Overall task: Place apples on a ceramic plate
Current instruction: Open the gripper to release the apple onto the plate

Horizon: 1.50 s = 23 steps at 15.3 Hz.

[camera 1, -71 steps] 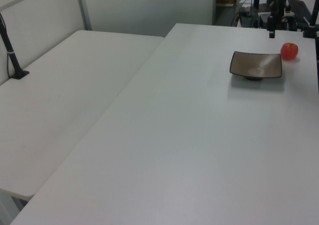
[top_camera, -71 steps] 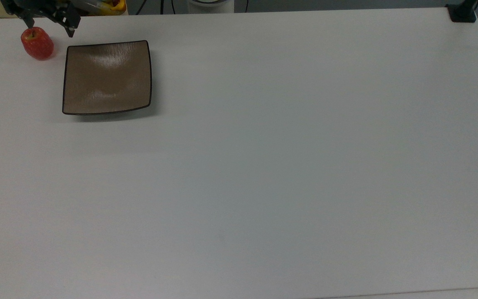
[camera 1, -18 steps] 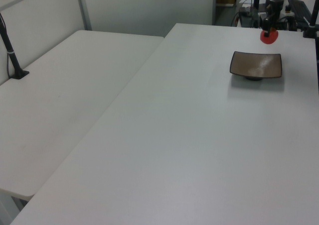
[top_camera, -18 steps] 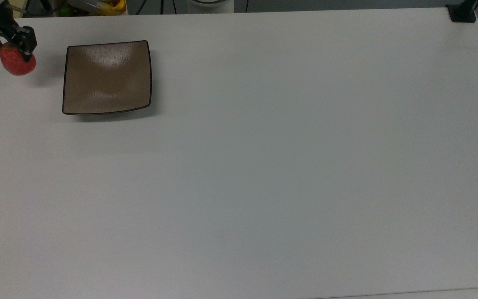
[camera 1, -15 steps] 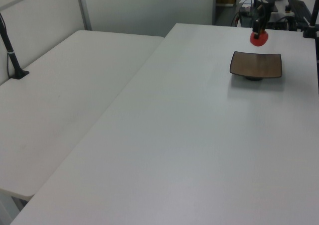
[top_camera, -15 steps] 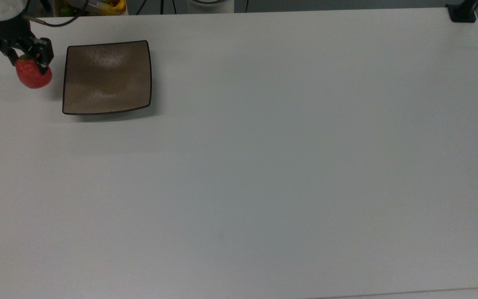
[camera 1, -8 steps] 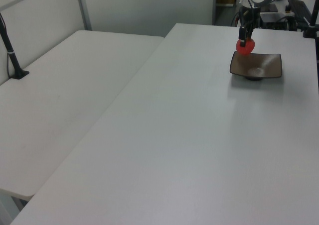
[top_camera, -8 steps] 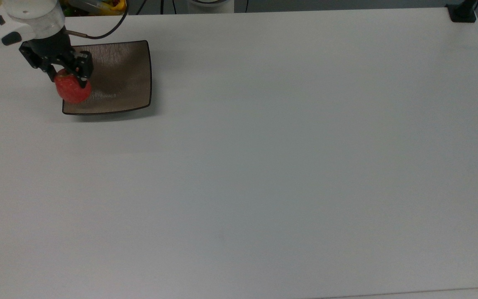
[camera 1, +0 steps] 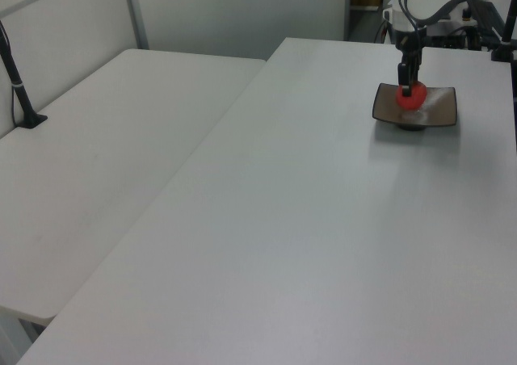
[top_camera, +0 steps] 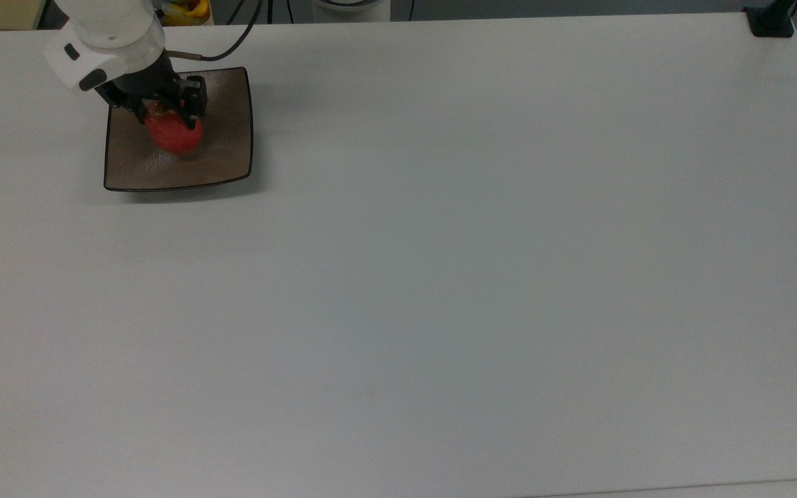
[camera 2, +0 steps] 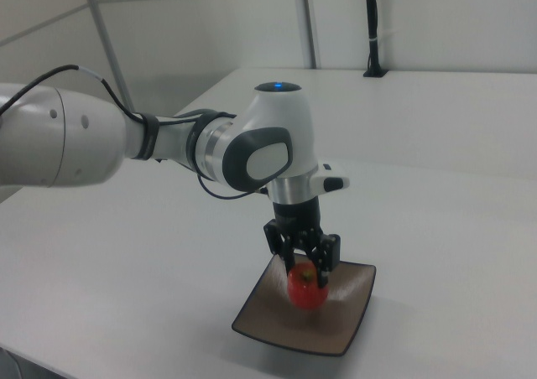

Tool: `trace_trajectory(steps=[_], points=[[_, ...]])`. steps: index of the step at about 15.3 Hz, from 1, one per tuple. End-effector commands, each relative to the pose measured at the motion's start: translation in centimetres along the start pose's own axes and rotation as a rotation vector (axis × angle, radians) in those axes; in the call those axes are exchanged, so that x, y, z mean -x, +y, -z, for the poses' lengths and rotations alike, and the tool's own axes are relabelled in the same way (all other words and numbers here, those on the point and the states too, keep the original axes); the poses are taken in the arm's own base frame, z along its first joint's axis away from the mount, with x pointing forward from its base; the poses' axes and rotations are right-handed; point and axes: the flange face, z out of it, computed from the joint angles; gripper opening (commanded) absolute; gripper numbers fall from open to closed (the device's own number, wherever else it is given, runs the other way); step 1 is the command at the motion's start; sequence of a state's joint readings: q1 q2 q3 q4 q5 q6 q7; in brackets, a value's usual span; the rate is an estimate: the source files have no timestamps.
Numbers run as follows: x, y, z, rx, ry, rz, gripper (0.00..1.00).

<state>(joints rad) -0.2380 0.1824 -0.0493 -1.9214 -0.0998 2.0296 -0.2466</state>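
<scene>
The small red apple hangs between the fingers of my gripper, which is shut on it from above. It sits over the middle of the square brown plate, near the top view's upper left corner of the white table. In the right view the apple is low over the plate, held upright under the gripper; I cannot tell whether it touches the surface. The left view shows the apple against the plate at the far right.
A black clamp post stands at the top view's upper right table corner. Cables and coloured clutter lie behind the table's far edge. A second white table with a black post adjoins on the left view's left.
My gripper has carried the apple from the top view's left of the plate, over the plate's edge, to above its middle, and it has come lower.
</scene>
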Motion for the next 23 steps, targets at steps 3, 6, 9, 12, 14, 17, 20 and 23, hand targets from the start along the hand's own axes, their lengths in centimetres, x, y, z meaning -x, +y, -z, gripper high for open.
trace_trajectory(steps=[3,6,9,12,14,17,20,23], points=[[0.4,-1.2,-0.7,0.021,-0.032,0.013,1.00],[0.3,-1.2,-0.5,0.021,-0.027,0.012,1.00],[0.2,-1.1,0.1,0.020,-0.016,0.002,1.00],[-0.3,-1.1,2.5,0.018,0.030,-0.073,1.00],[-0.7,-2.0,5.2,0.021,0.079,-0.139,1.00],[-0.9,-5.6,9.7,-0.031,0.149,-0.173,1.00],[0.3,-9.8,14.7,-0.058,0.199,-0.167,1.00],[0.8,-14.5,17.9,-0.075,0.192,-0.151,1.00]])
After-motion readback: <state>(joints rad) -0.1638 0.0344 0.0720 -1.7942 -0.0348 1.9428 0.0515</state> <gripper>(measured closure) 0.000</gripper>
